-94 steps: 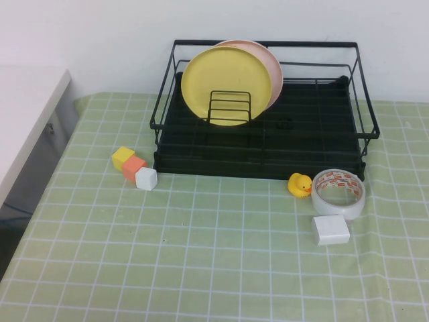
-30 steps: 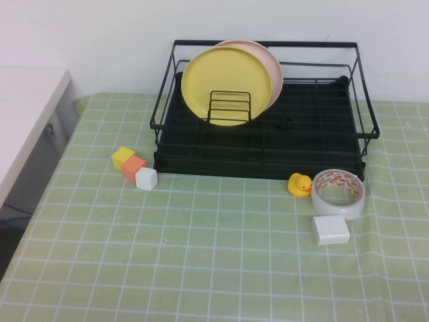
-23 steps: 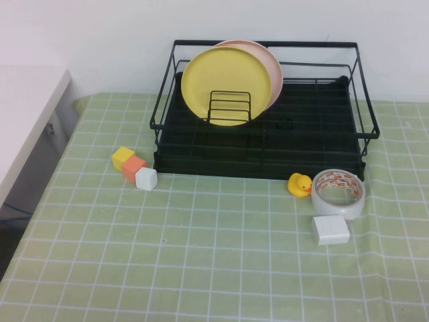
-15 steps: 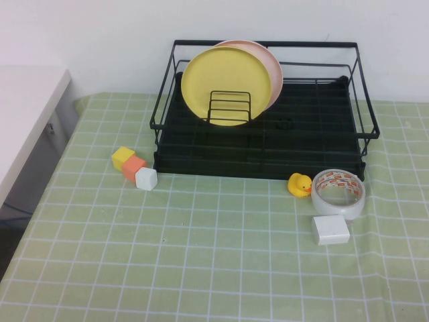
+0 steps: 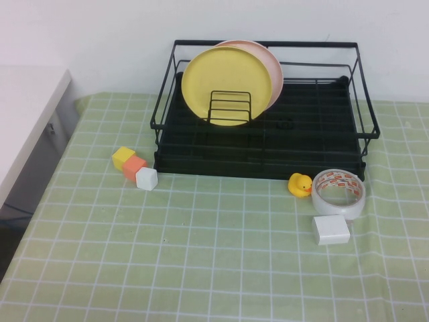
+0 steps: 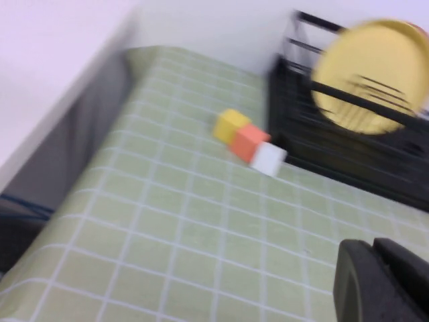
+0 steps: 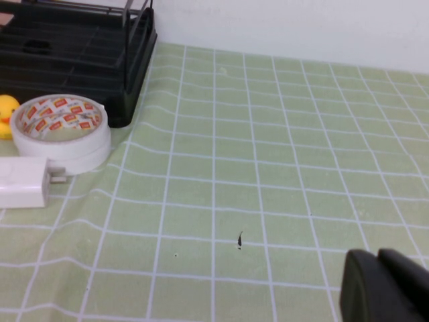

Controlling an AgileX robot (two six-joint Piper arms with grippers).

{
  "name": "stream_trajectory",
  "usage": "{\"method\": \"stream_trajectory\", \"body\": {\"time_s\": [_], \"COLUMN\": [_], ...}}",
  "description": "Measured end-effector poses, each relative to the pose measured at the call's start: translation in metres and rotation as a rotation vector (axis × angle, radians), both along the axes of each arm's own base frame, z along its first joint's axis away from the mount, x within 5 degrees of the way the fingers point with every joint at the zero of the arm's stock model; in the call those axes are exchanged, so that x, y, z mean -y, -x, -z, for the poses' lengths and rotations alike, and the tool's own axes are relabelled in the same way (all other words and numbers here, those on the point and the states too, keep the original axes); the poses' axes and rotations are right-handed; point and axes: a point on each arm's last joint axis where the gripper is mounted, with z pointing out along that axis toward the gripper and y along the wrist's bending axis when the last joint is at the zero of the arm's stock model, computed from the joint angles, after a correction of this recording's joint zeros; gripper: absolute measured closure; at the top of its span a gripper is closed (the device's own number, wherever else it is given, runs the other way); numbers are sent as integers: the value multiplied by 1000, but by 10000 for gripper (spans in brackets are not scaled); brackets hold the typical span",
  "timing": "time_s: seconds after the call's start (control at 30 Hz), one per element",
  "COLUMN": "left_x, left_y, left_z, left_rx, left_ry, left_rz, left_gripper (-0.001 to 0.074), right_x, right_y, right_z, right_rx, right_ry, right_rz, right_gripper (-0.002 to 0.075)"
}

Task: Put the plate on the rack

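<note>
Green checked cloth [image 5: 214, 268] is spread beneath the rack [image 5: 322, 131] at the far side; the plate [image 5: 224, 84] is stood upright in it, left. Both the left gripper [image 6: 381, 282] and right gripper [image 7: 385, 287] are held closed, empty, over the near cloth

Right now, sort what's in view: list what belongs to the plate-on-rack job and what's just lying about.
Job things:
- yellow plate, upright in the rack
- black wire rack
- left gripper and right gripper, each seen only in its own wrist view, over the tablecloth

Lying about:
- pink plate
- three small blocks
- rubber duck
- tape roll
- white charger
</note>
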Motion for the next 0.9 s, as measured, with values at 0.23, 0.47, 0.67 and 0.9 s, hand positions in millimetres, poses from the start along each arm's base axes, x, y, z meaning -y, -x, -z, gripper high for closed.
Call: {"method": "stream_trajectory", "body": {"time_s": [0.23,0.47,0.67,0.9], "left_x": [-8,-4,-2,-2], "left_y": [-14,-19,-19,-19], "left_z": [38,68,68,68], "left_rx": [-4,-33,-6,4], "left_ry": [3,-56,-120,-179], "left_rz": [-85,16,91,106], "left_gripper": [735,736,736,736], "right_x": [0,0,0,0], "right_y": [0,0,0,0], "right_z": [0,0,0,0], "right_rx": [-4,-6,-7,-7], "right_ry": [0,-1,-1,-1], "right_rz": [0,0,0,1], "right_gripper": [715,715,715,715]}}
